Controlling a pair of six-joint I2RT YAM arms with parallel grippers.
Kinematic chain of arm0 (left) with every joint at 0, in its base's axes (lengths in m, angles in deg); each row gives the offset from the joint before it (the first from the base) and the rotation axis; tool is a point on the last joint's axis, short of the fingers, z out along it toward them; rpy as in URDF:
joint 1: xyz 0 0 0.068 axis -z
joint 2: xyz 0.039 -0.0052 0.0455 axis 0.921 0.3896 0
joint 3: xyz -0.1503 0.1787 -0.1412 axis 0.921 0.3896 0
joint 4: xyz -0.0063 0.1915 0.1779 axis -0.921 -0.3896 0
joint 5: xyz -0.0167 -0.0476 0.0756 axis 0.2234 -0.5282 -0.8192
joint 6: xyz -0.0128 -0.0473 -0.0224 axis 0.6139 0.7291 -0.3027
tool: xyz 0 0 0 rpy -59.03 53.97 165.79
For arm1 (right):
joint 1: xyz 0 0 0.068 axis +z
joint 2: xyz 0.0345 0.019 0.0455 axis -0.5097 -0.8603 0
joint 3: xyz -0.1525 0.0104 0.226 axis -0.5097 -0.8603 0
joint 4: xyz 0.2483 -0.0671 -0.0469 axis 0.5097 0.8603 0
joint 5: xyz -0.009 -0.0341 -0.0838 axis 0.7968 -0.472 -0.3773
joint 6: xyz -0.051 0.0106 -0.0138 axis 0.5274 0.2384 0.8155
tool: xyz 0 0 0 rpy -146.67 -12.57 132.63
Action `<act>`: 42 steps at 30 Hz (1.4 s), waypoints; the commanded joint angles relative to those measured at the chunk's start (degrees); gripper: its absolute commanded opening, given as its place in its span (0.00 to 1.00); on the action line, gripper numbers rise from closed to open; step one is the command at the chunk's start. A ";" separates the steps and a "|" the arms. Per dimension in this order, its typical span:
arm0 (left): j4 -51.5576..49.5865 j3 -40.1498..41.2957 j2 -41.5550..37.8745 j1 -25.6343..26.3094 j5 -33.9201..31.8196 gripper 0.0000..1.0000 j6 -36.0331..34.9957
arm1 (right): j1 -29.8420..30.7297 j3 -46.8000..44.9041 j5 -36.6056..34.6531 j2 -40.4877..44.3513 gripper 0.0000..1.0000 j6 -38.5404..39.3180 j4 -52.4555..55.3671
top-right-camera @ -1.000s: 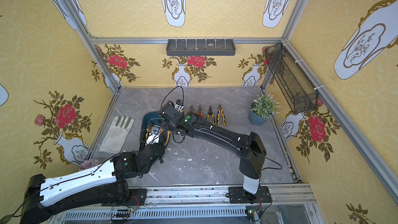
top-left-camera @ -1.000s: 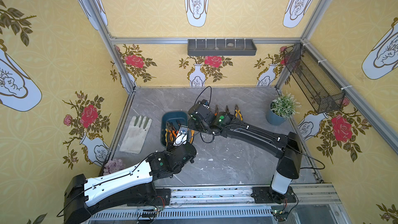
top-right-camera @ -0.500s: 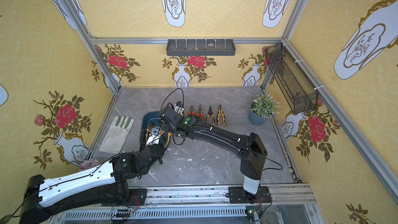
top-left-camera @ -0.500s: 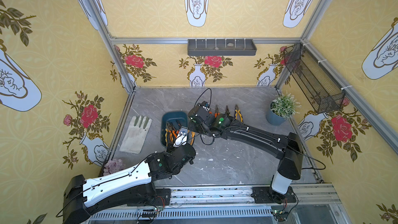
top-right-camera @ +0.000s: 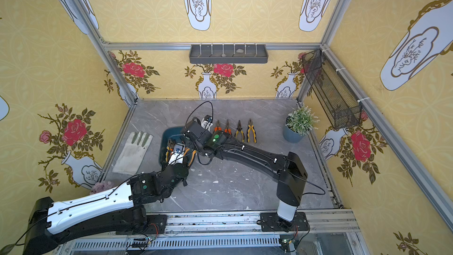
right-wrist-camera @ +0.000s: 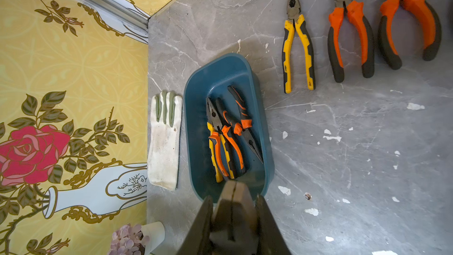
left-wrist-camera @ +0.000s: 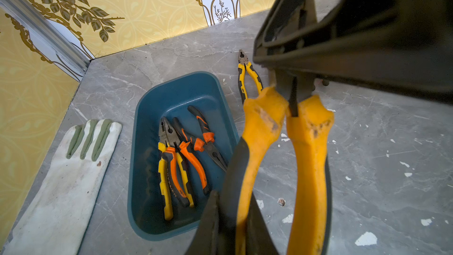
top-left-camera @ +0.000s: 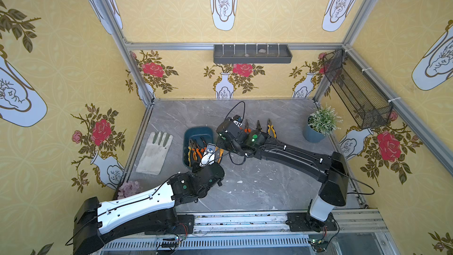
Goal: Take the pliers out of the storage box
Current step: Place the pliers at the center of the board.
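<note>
Left wrist: left jaws clamp yellow pliers point(left-wrist-camera: 309, 158) by a handle; right jaws flank the head, grip unclear

1. I see the storage box point(top-right-camera: 164, 141) on the grey table point(top-right-camera: 245, 180), with its near end hidden under both arms.
2. Boxed pliers point(top-right-camera: 168, 152) with orange and yellow handles lie inside it.
3. The left gripper point(top-right-camera: 178, 147) and right gripper point(top-right-camera: 187, 143) meet over the box. Yellow-handled pliers point(top-right-camera: 193, 155) show just beside them, but I cannot make out the grip from here.
4. A row of pliers point(top-right-camera: 239, 131) lies on the table beyond the right arm: two orange-handled, three yellow-handled.
5. A glove point(top-right-camera: 133, 153) lies left of the box, and a potted plant point(top-right-camera: 300, 123) stands near the right wall.
</note>
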 commanded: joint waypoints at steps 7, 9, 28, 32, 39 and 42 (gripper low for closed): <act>1.23 -1.50 1.91 0.03 -6.07 0.00 -2.96 | 0.36 -1.46 4.15 0.32 0.29 0.18 0.83; 1.05 -1.33 1.47 0.03 -6.65 0.00 -3.05 | 0.38 -2.03 5.72 0.16 0.31 -0.67 -0.17; -1.77 0.25 -1.27 0.03 -9.32 0.00 -2.09 | 1.79 -5.92 12.69 1.33 0.24 -4.99 -7.09; -1.47 0.34 -1.54 0.03 -9.17 0.00 -2.18 | 1.76 -5.43 11.62 1.27 0.01 -3.76 -5.99; -1.27 1.05 -3.43 0.03 -8.29 0.44 -0.59 | 1.90 -2.44 9.59 -0.24 0.00 0.64 -2.77; 0.03 1.75 -5.74 0.03 -6.21 0.64 -1.21 | 1.85 -2.14 7.06 0.51 0.00 2.28 -1.37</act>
